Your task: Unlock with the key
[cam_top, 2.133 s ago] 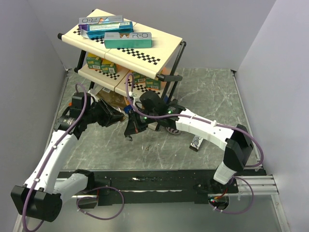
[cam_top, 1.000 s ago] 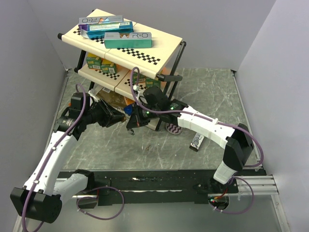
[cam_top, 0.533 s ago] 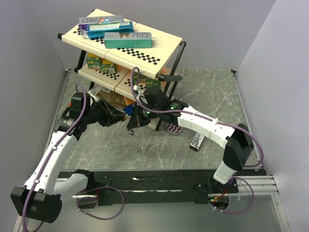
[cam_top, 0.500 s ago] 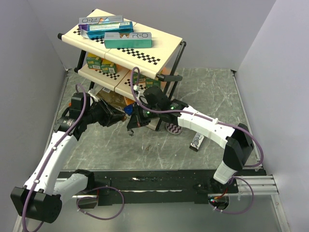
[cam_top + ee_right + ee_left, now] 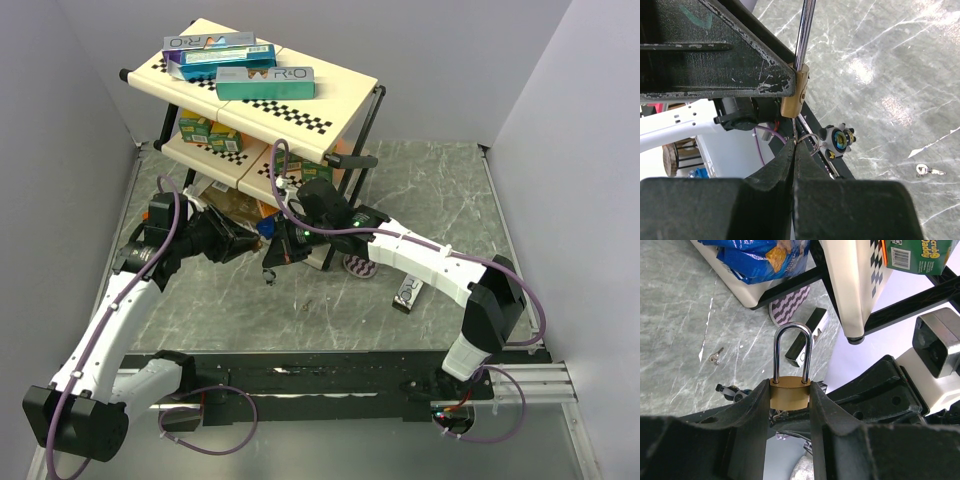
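While left gripper is clamping the padlock and right gripper is pinching the key at its base, off-axis twisting is risking a slip or jam.

The left arm and the right arm are both made of smooth white tubes with chunky black joints. A thin purple cable loops along each one. The left claw and the right claw are black with worn, scratched edges. Tiny green lights glow near the right arm's wrist.
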Controlling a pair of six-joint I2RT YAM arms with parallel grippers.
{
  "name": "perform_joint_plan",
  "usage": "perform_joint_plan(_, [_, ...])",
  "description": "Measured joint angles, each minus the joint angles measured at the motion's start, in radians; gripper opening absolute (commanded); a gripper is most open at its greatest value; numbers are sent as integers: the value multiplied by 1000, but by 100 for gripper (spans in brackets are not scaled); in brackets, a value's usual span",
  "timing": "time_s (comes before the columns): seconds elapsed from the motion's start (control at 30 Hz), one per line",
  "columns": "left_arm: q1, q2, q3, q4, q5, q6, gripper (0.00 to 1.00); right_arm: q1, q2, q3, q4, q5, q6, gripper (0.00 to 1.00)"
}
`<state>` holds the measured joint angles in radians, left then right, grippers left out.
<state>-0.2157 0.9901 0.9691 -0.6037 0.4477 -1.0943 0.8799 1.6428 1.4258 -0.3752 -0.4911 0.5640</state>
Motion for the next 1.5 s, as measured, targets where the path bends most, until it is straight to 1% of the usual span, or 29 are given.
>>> perform_joint_plan(0.43, [0,0,0,16,0,0,1,1,0,2,-1,0,0,0])
perform_joint_plan(0.9, [0,-3,0,25,0,0,1,1,24,59,-39,0,-8,0])
perform_joint_plan(1.5, [0,-21,-11,40,0,0,1,1,32,59,-60,30,-8,0])
